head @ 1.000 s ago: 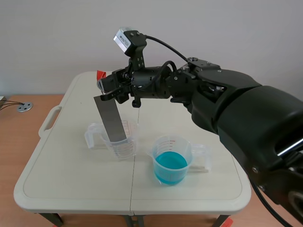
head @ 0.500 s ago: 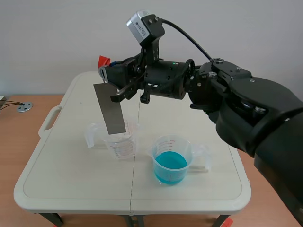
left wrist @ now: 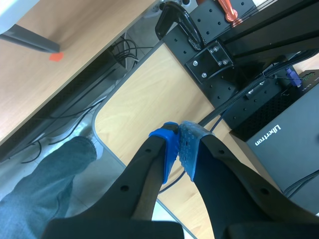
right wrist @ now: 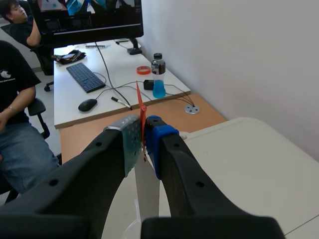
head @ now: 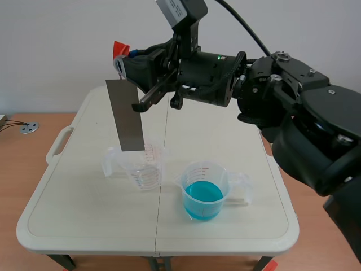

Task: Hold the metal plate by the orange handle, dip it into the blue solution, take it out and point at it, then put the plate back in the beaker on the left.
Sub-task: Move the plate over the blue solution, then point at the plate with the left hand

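My right gripper (head: 125, 66) is raised above the table's left half, shut on the orange handle (head: 119, 48) of the grey metal plate (head: 125, 116). The plate hangs down with its lower edge just above the rim of the clear empty beaker (head: 144, 167) on the left. In the right wrist view the thin orange handle (right wrist: 141, 112) is pinched between the pads of the right gripper (right wrist: 143, 135), and the plate (right wrist: 147, 191) shows below them. The beaker of blue solution (head: 203, 192) stands to the right of the empty one. My left gripper (left wrist: 179, 149) is shut on nothing, off the table over a light wooden surface.
The white folding table (head: 73, 203) has a carry handle (head: 59, 142) at its left edge. In the right wrist view a desk (right wrist: 99, 89) with a keyboard, a mouse and a bottle stands beyond the table, and people sit beside it.
The right arm has risen, lifting the plate up out of the left beaker until its lower edge clears the rim.
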